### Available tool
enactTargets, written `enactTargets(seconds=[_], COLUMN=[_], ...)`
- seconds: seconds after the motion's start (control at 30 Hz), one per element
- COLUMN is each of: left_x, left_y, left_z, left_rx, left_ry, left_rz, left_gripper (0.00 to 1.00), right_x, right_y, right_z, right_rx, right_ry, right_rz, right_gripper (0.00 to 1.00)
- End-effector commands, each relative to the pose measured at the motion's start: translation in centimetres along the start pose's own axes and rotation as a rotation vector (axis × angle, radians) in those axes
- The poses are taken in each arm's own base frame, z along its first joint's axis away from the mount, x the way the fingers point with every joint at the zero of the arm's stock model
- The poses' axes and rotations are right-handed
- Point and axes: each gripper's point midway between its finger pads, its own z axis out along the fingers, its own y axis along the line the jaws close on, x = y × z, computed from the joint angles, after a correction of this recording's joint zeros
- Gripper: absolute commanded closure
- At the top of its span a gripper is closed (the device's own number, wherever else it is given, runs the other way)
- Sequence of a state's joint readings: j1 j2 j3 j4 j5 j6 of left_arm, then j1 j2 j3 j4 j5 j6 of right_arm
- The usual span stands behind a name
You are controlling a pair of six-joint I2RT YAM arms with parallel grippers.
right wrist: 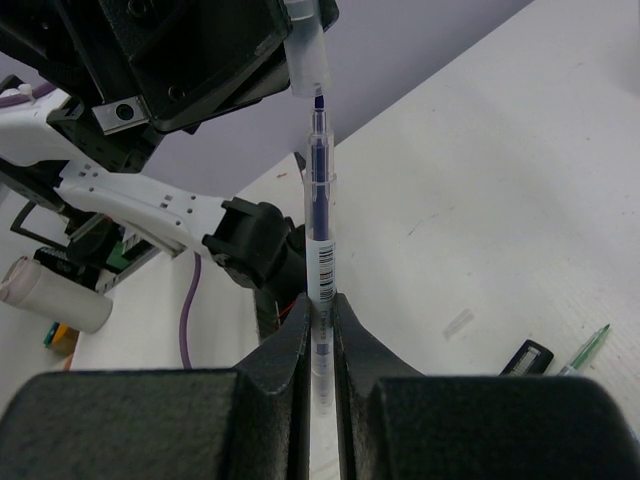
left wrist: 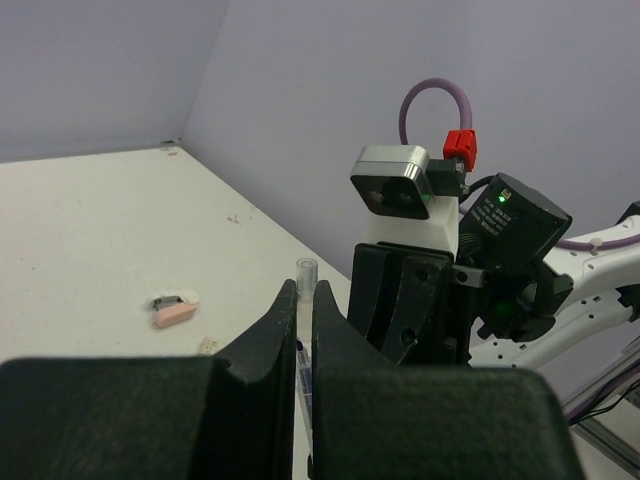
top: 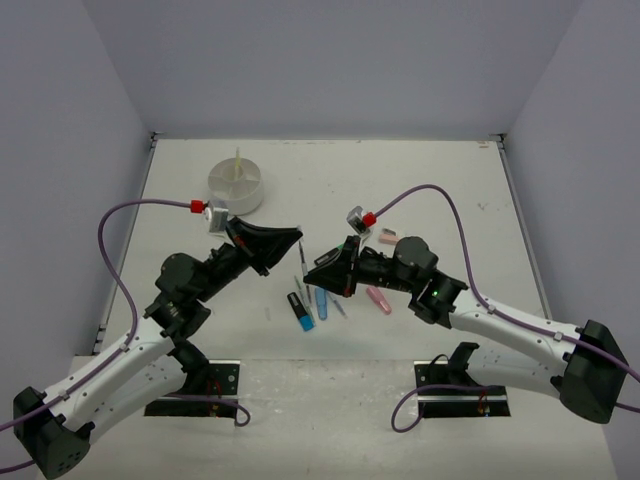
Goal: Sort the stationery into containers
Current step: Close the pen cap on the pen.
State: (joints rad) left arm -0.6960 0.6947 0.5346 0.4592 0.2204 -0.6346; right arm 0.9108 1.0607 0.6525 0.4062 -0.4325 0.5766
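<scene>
R gripper (right wrist: 320, 305) clamped on thin clear-barrelled blue-ink pen (right wrist: 319, 200), mid-air; L gripper (left wrist: 305, 295) pinched shut on clear plastic cap (right wrist: 306, 55), nib just at its mouth. Risk: if you push off-axis, pen skids in jaws or cap pops free, both dropping well short of round white divided tub (top: 225, 195).

We see a white tabletop (top: 450, 180) boxed by plain lavender-grey walls (top: 330, 60) at nine, twelve and three o'clock, evenly lit.

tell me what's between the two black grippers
A thin clear pen with blue ink: the right gripper clamps its barrel, the left gripper pinches its clear cap. Right wrist view shows it best.
</scene>
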Motion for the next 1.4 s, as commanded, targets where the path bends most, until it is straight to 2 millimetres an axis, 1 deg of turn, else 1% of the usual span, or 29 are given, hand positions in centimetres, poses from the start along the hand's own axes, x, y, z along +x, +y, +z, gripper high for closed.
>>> enactTargets(seconds=[0.0, 0.17, 0.3, 0.57, 0.97, 1.23, 1.37], left_x=[-0.6, -0.6, -0.3, -0.4, 0.5, -0.6, -0.7], left_y=[-0.5, -0.4, -0.2, 0.2, 0.7, 0.7, 0.7], left_z=[-0.2, -0.2, -0.2, -0.1, 0.2, 0.0, 0.1], left_rx=[0.024, 0.019, 0.013, -0.005, -0.013, -0.035, -0.033], left_ry=[-0.028, -0.03, -0.028, -0.034, -0.017, -0.054, -0.059], left_rz=[0.019, 0.02, 0.011, 0.01, -0.016, -0.012, -0.016], left_gripper=[1.0, 1.0, 1.0, 1.0, 1.0, 1.0, 1.0], right_x=[-2.3, -2.5, -2.8, -2.8, -3.0, -2.3, -2.1], right_y=[0.8, 0.8, 1.1, 1.5, 1.6, 1.4, 1.3], right_z=[0.4, 0.1, 0.1, -0.1, -0.3, -0.3, -0.3], right_rx=[-0.005, 0.005, -0.001, -0.015, -0.015, -0.02, -0.019], right_ry=[-0.058, -0.065, -0.066, -0.064, -0.074, -0.056, -0.054], right_rz=[-0.048, -0.052, -0.06, -0.061, -0.065, -0.051, -0.047], right_gripper=[1.0, 1.0, 1.0, 1.0, 1.0, 1.0, 1.0])
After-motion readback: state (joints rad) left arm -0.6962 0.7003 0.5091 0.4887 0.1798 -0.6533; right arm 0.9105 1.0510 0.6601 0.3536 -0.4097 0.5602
